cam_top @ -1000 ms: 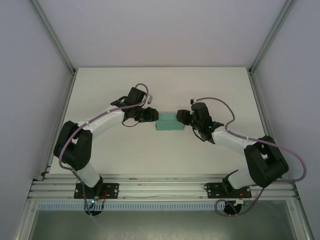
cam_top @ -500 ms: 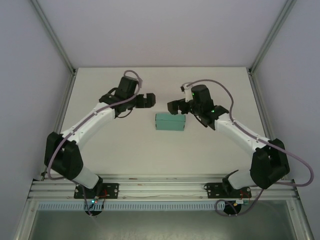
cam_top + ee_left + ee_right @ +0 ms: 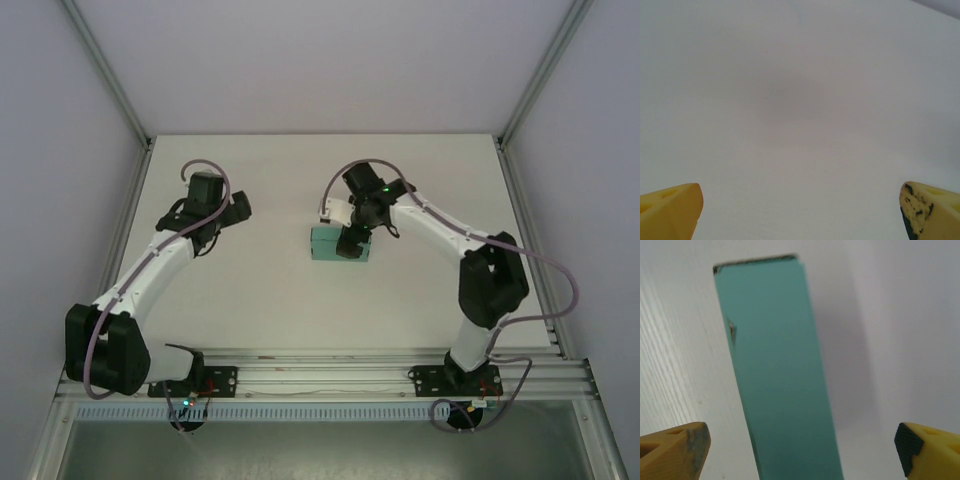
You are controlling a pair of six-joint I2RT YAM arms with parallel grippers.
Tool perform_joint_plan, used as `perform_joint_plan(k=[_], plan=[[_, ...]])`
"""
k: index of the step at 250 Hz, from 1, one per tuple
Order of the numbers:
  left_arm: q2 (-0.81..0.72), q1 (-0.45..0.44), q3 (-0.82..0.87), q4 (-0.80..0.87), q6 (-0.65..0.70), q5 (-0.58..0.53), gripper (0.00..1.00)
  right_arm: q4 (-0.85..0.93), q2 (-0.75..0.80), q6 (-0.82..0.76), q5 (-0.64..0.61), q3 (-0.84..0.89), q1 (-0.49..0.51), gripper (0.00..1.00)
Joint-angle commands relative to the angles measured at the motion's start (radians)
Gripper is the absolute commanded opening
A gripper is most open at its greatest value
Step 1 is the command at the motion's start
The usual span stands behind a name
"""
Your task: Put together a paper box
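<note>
1. Right wrist view sets the right pincer directly over the paper box. The box already looks folded into a closed block, so I judge assembly to be near its end, at a check or a final press.
2. The next move probably calls for lowering squarely and closing across the narrow width, gently enough not to crush the thin card.
3. Jaws of the right pincer are spread wide and grip nothing, with a gap showing on each side of the box.
4. The box lies below and between those jaws, its length running forward from them, flat on the surface.
5. Wide open too, the left pincer is empty over bare surface, with the box well apart from it.
</note>
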State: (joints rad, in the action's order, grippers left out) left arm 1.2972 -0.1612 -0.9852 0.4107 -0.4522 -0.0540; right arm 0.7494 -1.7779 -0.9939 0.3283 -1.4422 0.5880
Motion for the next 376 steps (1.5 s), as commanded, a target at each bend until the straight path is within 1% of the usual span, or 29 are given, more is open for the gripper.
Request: perform_joint_plan(k=[1, 19, 43, 61, 77, 98, 112, 126, 141, 156, 170, 183, 201, 219, 229, 255, 273, 317, 346, 376], plan=[[-0.047, 0.008, 0.019, -0.005, -0.020, -0.046, 1.00, 0.052, -0.041, -0.070, -0.116, -0.037, 0.012, 0.90], [-0.053, 0.010, 0.021, -0.007, -0.013, -0.046, 1.00, 0.017, -0.069, -0.077, -0.138, -0.042, 0.017, 0.87], [-0.060, 0.009, 0.016, -0.004, 0.002, -0.052, 1.00, 0.051, -0.118, -0.107, -0.138, -0.077, 0.020, 0.86], [-0.061, 0.009, 0.000, 0.023, 0.010, -0.078, 1.00, 0.098, -0.157, -0.141, -0.129, -0.122, 0.023, 0.83], [-0.067, 0.009, -0.011, 0.041, 0.016, -0.090, 1.00, 0.128, -0.186, -0.157, -0.117, -0.158, 0.022, 0.75], [-0.088, 0.010, 0.002, 0.047, 0.020, -0.101, 1.00, 0.154, -0.219, -0.174, -0.114, -0.192, 0.027, 0.71], [-0.109, 0.009, 0.012, 0.048, 0.026, -0.114, 1.00, 0.179, -0.238, -0.190, -0.115, -0.212, 0.034, 0.66], [-0.130, 0.009, 0.015, 0.057, 0.032, -0.139, 1.00, 0.199, -0.254, -0.196, -0.119, -0.232, 0.038, 0.58], [-0.150, 0.010, 0.012, 0.071, 0.040, -0.159, 1.00, 0.204, -0.263, -0.198, -0.132, -0.247, 0.039, 0.54], [-0.170, 0.009, 0.012, 0.081, 0.043, -0.175, 1.00, 0.164, -0.261, -0.182, -0.162, -0.245, 0.039, 0.49], [-0.190, 0.010, 0.017, 0.082, 0.045, -0.183, 1.00, 0.101, -0.248, -0.173, -0.194, -0.227, 0.038, 0.48], [-0.208, 0.009, 0.024, 0.075, 0.043, -0.189, 1.00, 0.008, -0.230, -0.163, -0.233, -0.193, 0.038, 0.43], [-0.228, 0.010, 0.038, 0.060, 0.044, -0.184, 1.00, -0.151, -0.206, -0.156, -0.300, -0.135, 0.040, 0.43], [-0.239, 0.009, 0.058, 0.041, 0.034, -0.178, 1.00, -0.336, -0.191, -0.169, -0.369, -0.066, 0.042, 0.45], [-0.239, 0.009, 0.068, 0.035, 0.032, -0.173, 1.00, -0.419, -0.190, -0.193, -0.403, -0.033, 0.043, 0.44], [-0.224, 0.010, 0.076, 0.034, 0.024, -0.159, 1.00, -0.594, -0.199, -0.253, -0.464, 0.041, 0.046, 0.45], [-0.210, 0.010, 0.075, 0.040, 0.019, -0.156, 1.00, -0.652, -0.205, -0.289, -0.482, 0.077, 0.052, 0.46], [-0.191, 0.009, 0.075, 0.038, 0.018, -0.148, 1.00, -0.648, -0.197, -0.288, -0.506, 0.126, 0.069, 0.62], [-0.184, 0.009, 0.072, 0.025, 0.038, -0.116, 1.00, -0.606, -0.166, -0.279, -0.503, 0.168, 0.084, 0.84], [-0.174, 0.010, 0.064, 0.019, 0.051, -0.102, 1.00, -0.490, -0.124, -0.224, -0.470, 0.165, 0.098, 0.97]])
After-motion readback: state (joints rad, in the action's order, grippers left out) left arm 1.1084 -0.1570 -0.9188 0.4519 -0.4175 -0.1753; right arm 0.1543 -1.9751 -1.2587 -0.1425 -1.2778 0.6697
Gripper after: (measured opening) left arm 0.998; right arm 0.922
